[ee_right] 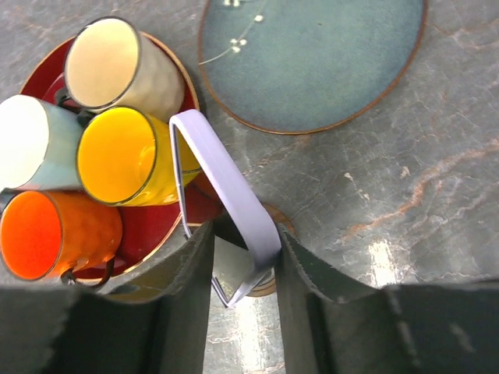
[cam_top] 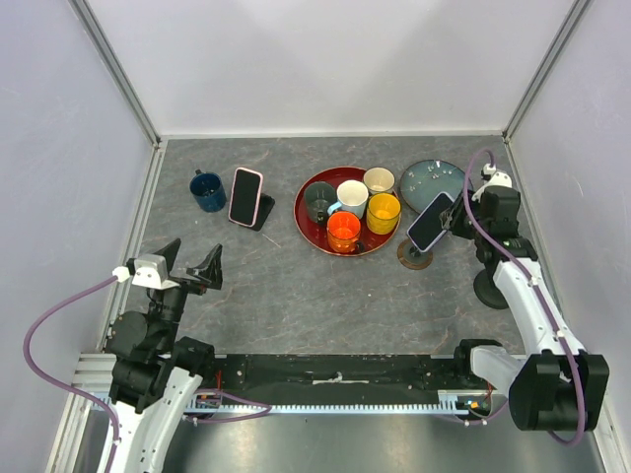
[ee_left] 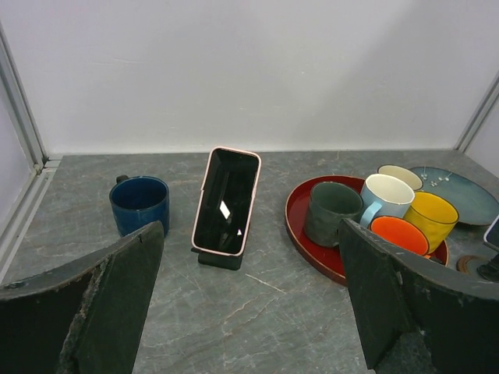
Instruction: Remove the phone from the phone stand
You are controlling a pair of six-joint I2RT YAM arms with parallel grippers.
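- The phone in a lilac case [ee_right: 234, 195] leans tilted on a small round brown stand [cam_top: 414, 258], on the right side of the table, just beside the round red tray [cam_top: 308, 232] of cups.
- The right gripper [ee_right: 243, 257] is closing on the phone's far-right end, one finger on each side.
- The phone's long side runs from that gripper toward the tray.
- I think the next move is to finish closing the fingers on it.
- The left gripper [cam_top: 190, 258] is far off on the near left, fingers wide apart, holding nothing.

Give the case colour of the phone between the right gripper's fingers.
Pale lavender on the phone, clearest in the right wrist view.
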